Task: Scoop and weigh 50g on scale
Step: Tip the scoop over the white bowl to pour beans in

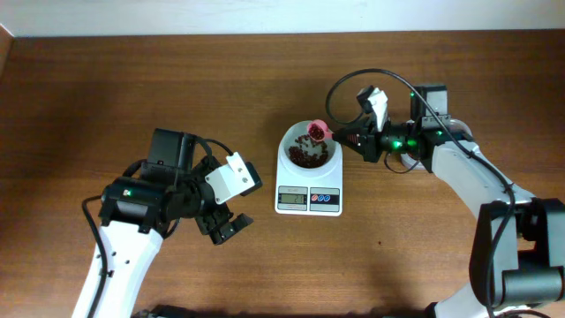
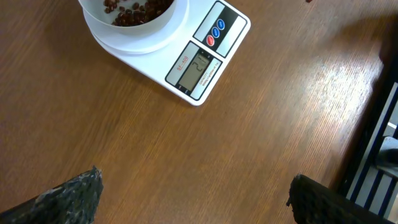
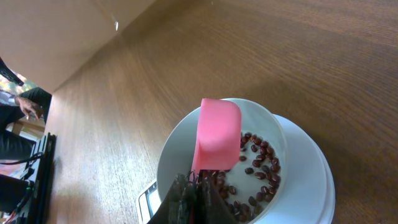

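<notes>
While the right hand (image 1: 353, 139) is clenched on the handle of a pink scoop (image 3: 217, 134), the scoop is held mouth-up over the bowl (image 3: 177, 146), by the rim farthest from the scale's display (image 2: 198, 67). Red beans (image 3: 261, 165) lie loose on the bowl's floor beside and below it. The bowl rests on the scale (image 1: 308, 200), which stands on the wooden surface (image 1: 177, 79). The left hand (image 1: 225, 225) hangs released, gripping nothing, near the scale's front left corner and clear of it.

The digits on the display are too small to read with certainty, so the exact weight reached is unknown. The likely risks are these: a full scoop dumped at once could overshoot the target; the scoop leaning on the rim would falsify the reading or nudge the bowl off centre; and a quick withdrawal could flick beans over the edge.
</notes>
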Motion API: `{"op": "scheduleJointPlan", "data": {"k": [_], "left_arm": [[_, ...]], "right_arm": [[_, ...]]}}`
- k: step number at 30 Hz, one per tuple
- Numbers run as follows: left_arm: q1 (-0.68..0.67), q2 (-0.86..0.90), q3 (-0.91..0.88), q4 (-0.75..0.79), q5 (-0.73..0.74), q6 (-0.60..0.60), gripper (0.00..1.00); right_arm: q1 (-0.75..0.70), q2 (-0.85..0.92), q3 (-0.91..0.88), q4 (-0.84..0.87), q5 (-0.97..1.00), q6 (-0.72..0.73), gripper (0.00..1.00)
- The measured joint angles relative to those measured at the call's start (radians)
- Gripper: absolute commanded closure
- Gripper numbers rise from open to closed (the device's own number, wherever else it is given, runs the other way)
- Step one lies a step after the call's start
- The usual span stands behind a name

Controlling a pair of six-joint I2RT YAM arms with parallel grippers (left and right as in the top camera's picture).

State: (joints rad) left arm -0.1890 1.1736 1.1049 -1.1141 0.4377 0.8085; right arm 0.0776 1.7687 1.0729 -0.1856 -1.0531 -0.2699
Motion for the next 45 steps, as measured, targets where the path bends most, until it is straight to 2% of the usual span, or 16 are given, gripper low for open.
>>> {"op": "scheduleJointPlan", "data": {"k": [3,5,9,31,34,39,45], "left_arm": [[0.000,0.000,0.000,0.000,0.000,0.000,0.01],[0.000,0.000,0.000,0.000,0.000,0.000,0.01],[0.000,0.000,0.000,0.000,0.000,0.000,0.01],[0.000,0.000,0.000,0.000,0.000,0.000,0.01],[0.000,0.000,0.000,0.000,0.000,0.000,0.01],[0.000,0.000,0.000,0.000,0.000,0.000,0.01],[0.000,0.000,0.000,0.000,0.000,0.000,0.01]], "right_arm": [[0.000,0.000,0.000,0.000,-0.006,0.000,0.96],[0.001,0.000,0.000,0.008,-0.098,-0.049,0.96],[0.003,0.000,0.000,-0.003,0.051,-0.050,0.96],[0.003,0.000,0.000,0.000,0.058,-0.039,0.96],[0.003,0.001,0.000,0.004,-0.042,-0.100,0.96],[0.003,0.002,0.000,-0.008,0.063,-0.111,0.96],[0.003,0.002,0.000,-0.008,0.062,-0.112,0.96]]}}
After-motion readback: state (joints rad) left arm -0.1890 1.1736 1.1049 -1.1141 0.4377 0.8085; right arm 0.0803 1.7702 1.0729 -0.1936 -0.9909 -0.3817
